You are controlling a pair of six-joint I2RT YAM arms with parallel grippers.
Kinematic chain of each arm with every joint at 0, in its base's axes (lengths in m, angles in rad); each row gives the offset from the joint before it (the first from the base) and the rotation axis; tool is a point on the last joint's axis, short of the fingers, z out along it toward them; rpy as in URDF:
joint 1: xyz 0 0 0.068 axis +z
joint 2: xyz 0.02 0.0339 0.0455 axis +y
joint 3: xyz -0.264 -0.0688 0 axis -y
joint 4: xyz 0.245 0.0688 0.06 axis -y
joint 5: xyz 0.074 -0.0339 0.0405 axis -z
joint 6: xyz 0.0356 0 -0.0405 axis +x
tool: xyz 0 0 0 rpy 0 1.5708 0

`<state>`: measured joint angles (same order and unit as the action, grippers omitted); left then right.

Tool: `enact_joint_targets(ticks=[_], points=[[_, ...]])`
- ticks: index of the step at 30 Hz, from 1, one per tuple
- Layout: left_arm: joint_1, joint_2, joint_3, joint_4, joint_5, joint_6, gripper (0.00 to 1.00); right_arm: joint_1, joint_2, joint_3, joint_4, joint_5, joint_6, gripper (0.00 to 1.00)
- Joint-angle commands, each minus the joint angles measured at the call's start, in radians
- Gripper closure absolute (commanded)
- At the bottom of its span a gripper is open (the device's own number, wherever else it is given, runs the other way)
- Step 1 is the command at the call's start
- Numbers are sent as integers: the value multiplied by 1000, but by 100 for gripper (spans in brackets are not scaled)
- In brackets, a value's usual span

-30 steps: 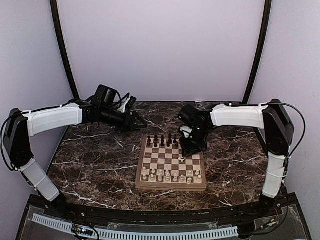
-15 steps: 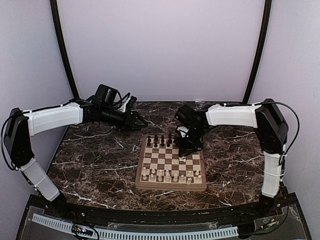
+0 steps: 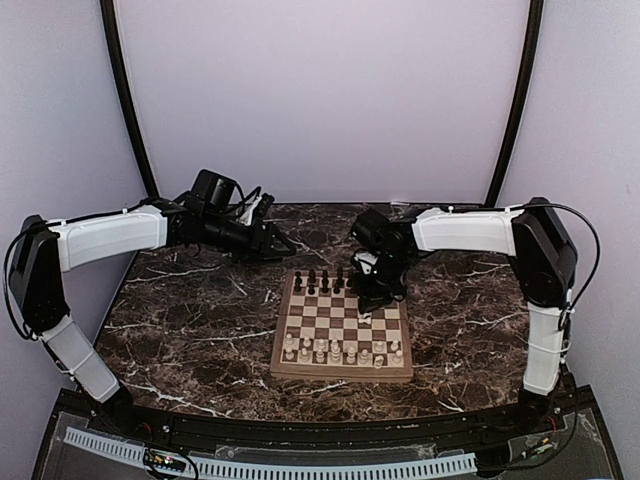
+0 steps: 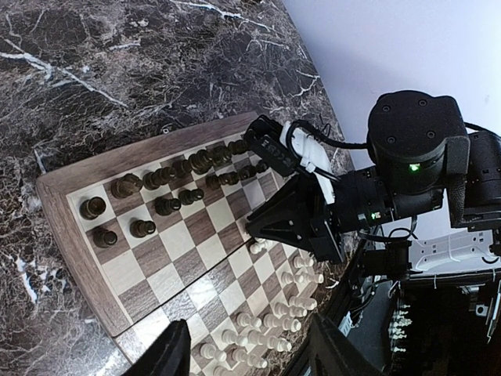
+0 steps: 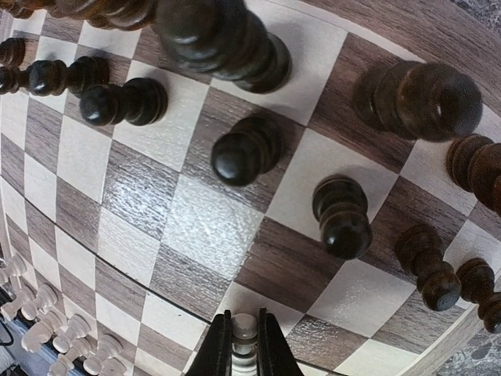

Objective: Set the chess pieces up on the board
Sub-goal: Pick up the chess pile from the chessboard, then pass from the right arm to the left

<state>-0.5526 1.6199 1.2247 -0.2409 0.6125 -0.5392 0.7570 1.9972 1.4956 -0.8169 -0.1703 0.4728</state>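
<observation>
The board (image 3: pixel 340 377) lies at mid table. Dark chess pieces (image 3: pixel 323 280) fill its far rows, cream ones (image 3: pixel 340 350) its near rows. My right gripper (image 3: pixel 368 314) points down over the board's right centre. In the right wrist view the right gripper (image 5: pixel 244 354) is shut on a cream pawn (image 5: pixel 244 329) standing on a light square, with dark pawns (image 5: pixel 340 215) just beyond. The left wrist view also shows that pawn (image 4: pixel 257 247) under the right fingers. My left gripper (image 3: pixel 285 245) hovers open and empty over the marble behind the board's left corner; its fingers (image 4: pixel 168 352) frame the cream rows (image 4: pixel 266 329).
Dark marble tabletop (image 3: pixel 190 320) surrounds the board. Black curved frame posts (image 3: pixel 128 110) rise at both back corners before a pale wall. The right arm's white forearm (image 3: pixel 470 230) spans the table's back right.
My right gripper shifted slightly left and back over the board and its fingers closed on the cream pawn. The left arm has stayed put.
</observation>
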Motion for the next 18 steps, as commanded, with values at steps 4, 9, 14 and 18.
enact_joint_targets(ticks=[4, 9, 14, 18], points=[[-27, -22, 17, 62, 23, 1, 46, -10, -146, 60, 16, -68, 16, 95], [-65, -9, 13, 145, 42, -14, 45, -14, -195, 91, 38, -118, 36, 96], [-97, 25, -11, 250, 85, -52, 44, -24, -207, 116, 70, -173, 49, 96], [-100, 17, -110, 476, 139, -115, 43, -29, -237, 138, 135, -220, 39, 96]])
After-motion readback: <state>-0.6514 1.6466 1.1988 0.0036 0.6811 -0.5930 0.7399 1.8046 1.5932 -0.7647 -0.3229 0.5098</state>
